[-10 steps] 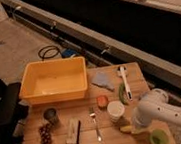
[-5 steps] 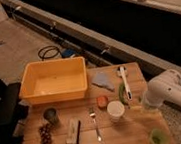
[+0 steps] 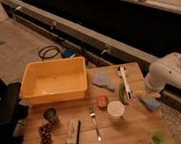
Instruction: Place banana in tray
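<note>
By the near right corner of the table [image 3: 138, 135] stands a green cup [image 3: 157, 138]. Toward the near left corner lies a bunch of grapes [image 3: 44, 136]. Just right of them is a pale block [image 3: 73, 133], flat on the wood close to the near edge, with a fork [image 3: 95, 124] beside it on the right. It is outside the tray and well apart from the gripper.

A little further in, a dark cup [image 3: 50, 115] sits left of centre. A white cup [image 3: 116, 111] stands near the middle, with a small red thing [image 3: 102, 101] at its far left. At the right edge lies a blue object [image 3: 150, 104]. The gripper [image 3: 151, 96] hangs just over it at the end of the white arm [image 3: 167, 75]. It is shut, but I can't tell whether it holds anything.

Further back, a green pod [image 3: 122, 93] lies alongside a white-handled brush [image 3: 124, 79]. A grey-blue cloth [image 3: 103, 81] lies left of them. The tray [image 3: 54, 95] fills the far left corner.
</note>
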